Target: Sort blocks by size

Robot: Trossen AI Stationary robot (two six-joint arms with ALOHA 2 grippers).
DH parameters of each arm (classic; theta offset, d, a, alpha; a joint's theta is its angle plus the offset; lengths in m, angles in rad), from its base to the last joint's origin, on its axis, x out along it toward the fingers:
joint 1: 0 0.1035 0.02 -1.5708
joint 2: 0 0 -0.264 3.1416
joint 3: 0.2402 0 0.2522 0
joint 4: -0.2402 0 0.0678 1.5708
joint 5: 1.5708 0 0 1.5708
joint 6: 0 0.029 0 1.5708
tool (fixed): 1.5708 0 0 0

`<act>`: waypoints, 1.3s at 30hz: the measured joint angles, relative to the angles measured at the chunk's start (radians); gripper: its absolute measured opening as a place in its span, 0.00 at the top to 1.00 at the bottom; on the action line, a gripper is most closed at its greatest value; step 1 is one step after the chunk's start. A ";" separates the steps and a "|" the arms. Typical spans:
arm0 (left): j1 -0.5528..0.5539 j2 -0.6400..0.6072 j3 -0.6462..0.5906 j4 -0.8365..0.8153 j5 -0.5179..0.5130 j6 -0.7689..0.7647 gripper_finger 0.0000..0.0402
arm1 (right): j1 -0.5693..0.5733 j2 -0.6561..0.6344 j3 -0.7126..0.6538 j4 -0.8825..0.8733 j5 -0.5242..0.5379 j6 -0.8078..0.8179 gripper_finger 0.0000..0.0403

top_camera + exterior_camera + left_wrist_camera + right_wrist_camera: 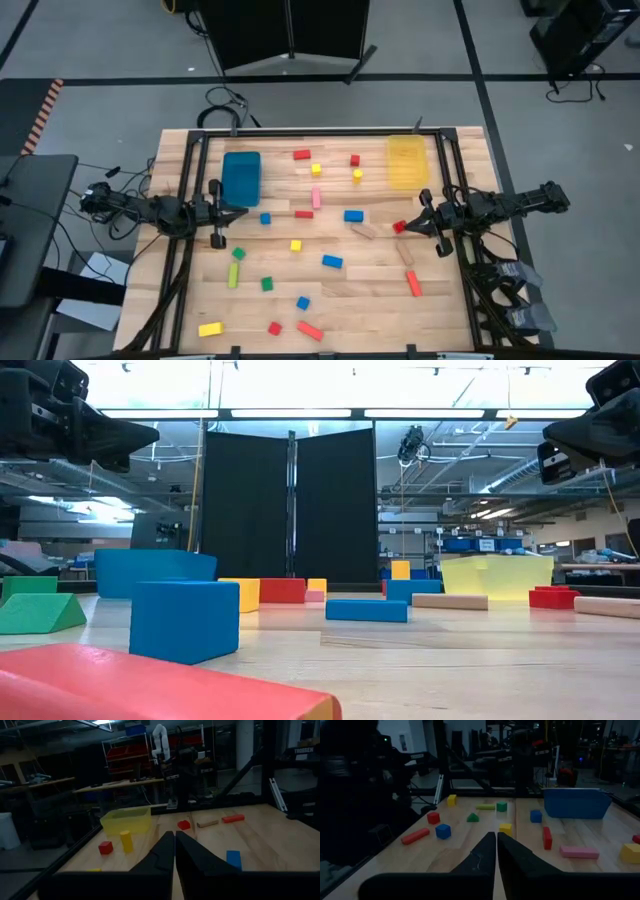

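Observation:
Many small coloured wooden blocks lie scattered flat on the wooden table: red, yellow, blue, green, pink and plain-wood bars. My left gripper hovers shut and empty at the table's left side, beside the blue bin. My right gripper hovers shut and empty at the right side, next to a small red block. Both sets of fingers show closed together in the wrist views, the left and the right.
The blue rectangular bin stands at the far left and a yellow translucent bin at the far right. A black frame runs round the table's edges. In the low view a large red block and a blue cube lie close to the camera.

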 joint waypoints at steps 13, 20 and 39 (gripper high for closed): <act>0.000 0.000 0.000 0.035 0.006 0.000 0.94 | 0.000 0.000 0.000 0.000 0.000 0.000 0.93; 0.003 0.015 0.002 0.319 0.028 -0.225 0.94 | 0.000 0.000 0.000 0.000 0.000 0.000 0.93; 0.003 0.644 0.296 0.318 0.018 -0.227 0.94 | -0.035 0.007 0.003 0.779 0.386 -0.303 0.93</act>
